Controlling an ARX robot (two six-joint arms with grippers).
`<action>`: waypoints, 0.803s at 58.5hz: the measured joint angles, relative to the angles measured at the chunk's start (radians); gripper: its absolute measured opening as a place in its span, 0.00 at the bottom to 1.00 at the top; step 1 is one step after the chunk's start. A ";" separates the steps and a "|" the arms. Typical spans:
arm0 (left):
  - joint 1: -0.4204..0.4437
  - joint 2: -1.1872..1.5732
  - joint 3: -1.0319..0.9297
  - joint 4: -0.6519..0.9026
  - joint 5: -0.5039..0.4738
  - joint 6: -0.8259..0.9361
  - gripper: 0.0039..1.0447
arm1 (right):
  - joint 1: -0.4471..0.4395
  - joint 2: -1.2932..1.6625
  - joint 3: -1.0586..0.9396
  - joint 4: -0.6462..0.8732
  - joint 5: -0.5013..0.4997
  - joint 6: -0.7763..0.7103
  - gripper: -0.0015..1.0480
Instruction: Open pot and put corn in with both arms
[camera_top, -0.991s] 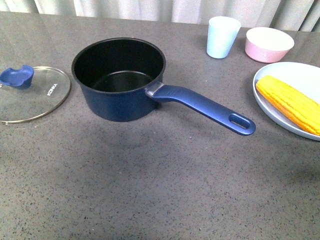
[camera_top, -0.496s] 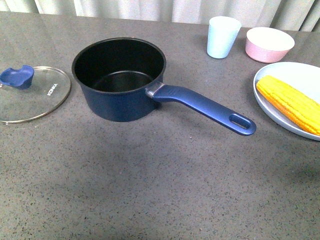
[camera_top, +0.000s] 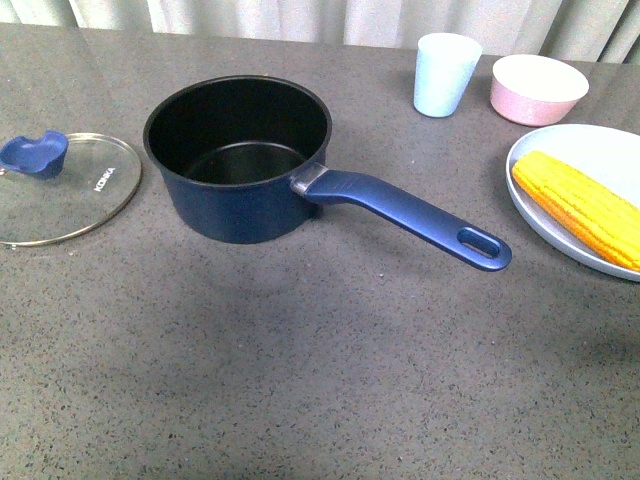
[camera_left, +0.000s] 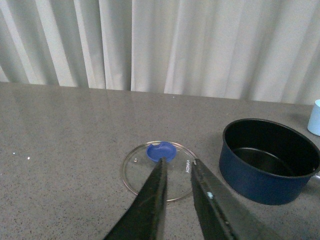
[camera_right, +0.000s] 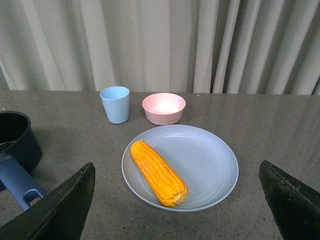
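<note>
A dark blue pot (camera_top: 235, 210) stands open on a grey table (camera_top: 300, 380), its black inside empty. Its glass lid (camera_top: 75, 200) lies flat on the table, close beside the pot, with the blue knob (camera_top: 33, 153) facing up. Neither arm shows in the front view.

In the left wrist view, the left hand (camera_left: 178, 161) hovers above the table with its two dark fingers drawn close together. A narrow gap remains between them and they hold nothing. The lid lies just ahead of and below its fingertips. The pot sits further off, on the side toward the right arm.

In the right wrist view, the right hand (camera_right: 176, 170) is spread wide and empty. The corn (camera_right: 159, 172) lies straight ahead of it, centred between the fingers, resting at a slant on a pale blue plate (camera_right: 210, 165). A light blue cup (camera_right: 115, 104) and a pink bowl (camera_right: 163, 108) stand beyond the plate. The pot's long handle (camera_right: 17, 182) points toward this hand from the left arm's side.

The opening step looks done, since the lid is off. The step in hand appears to be picking up the corn. The right hand would likely need to go down to the plate and turn so its fingers close across the cob's width. It would then carry the cob over the handle and lower it into the pot. The cob looks about as long as the pot is wide, so it may need tilting to go in.
</note>
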 joint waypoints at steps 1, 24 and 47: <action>0.000 0.000 0.000 0.000 0.000 0.000 0.25 | 0.000 0.000 0.000 0.000 0.000 0.000 0.91; 0.000 0.000 0.000 0.000 0.000 0.001 0.92 | -0.238 0.711 0.289 -0.027 -0.194 -0.011 0.91; 0.000 0.000 0.000 0.000 0.000 0.001 0.92 | -0.071 1.574 0.664 0.289 -0.115 -0.301 0.91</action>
